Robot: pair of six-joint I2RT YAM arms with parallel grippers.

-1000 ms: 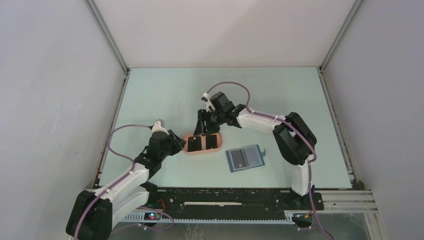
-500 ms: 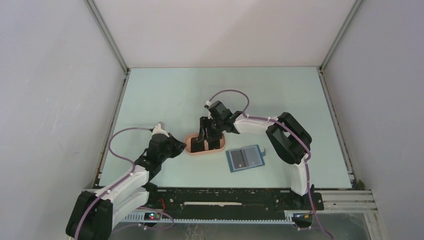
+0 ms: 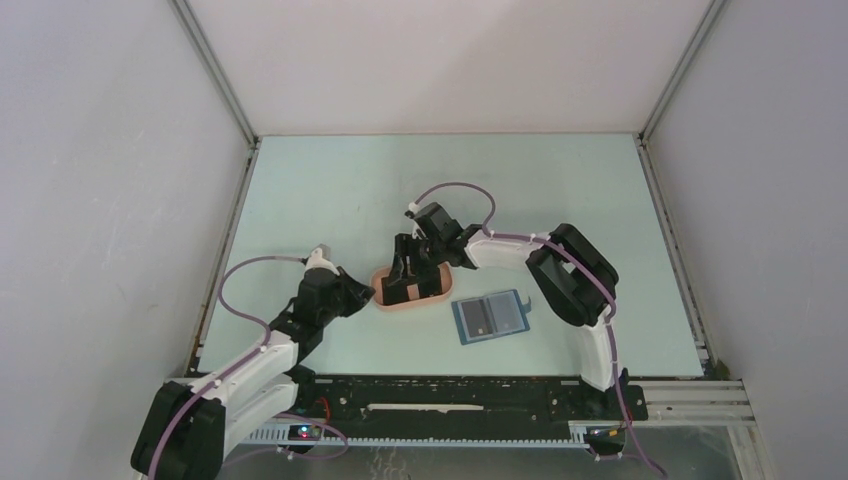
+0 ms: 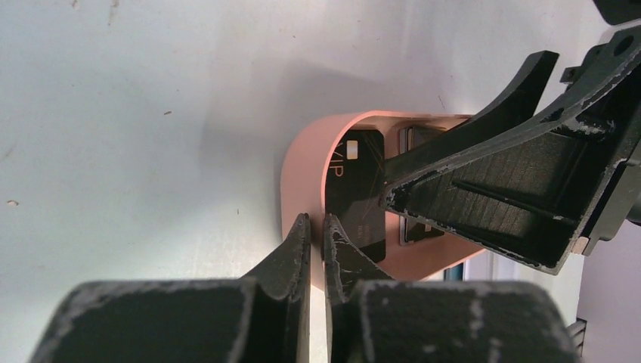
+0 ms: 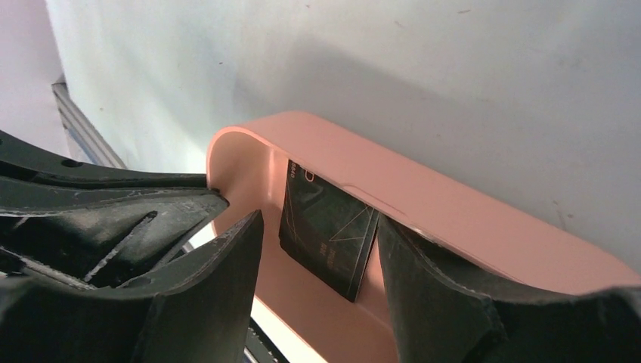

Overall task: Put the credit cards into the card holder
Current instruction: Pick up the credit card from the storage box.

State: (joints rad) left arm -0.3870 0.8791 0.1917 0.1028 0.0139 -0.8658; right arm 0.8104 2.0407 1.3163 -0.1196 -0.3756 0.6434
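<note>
**Right pincer spread over a card in the tray**

The right gripper (image 3: 409, 279) reaches into the pink tray (image 3: 441, 294), where the credit cards (image 5: 329, 234) lie. Its fingers stand spread on both sides of one black card. The left gripper (image 4: 316, 221) pinches the end wall of the tray. The blue card holder (image 3: 490, 316) lies open on the table (image 3: 330, 190), near the tray.

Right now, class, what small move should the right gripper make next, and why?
Probably close the right gripper on the black card. Its open fingers sit inside the pink tray, one on each side of that card, and the left gripper pinches the tray's rim, likely steadying it.
</note>
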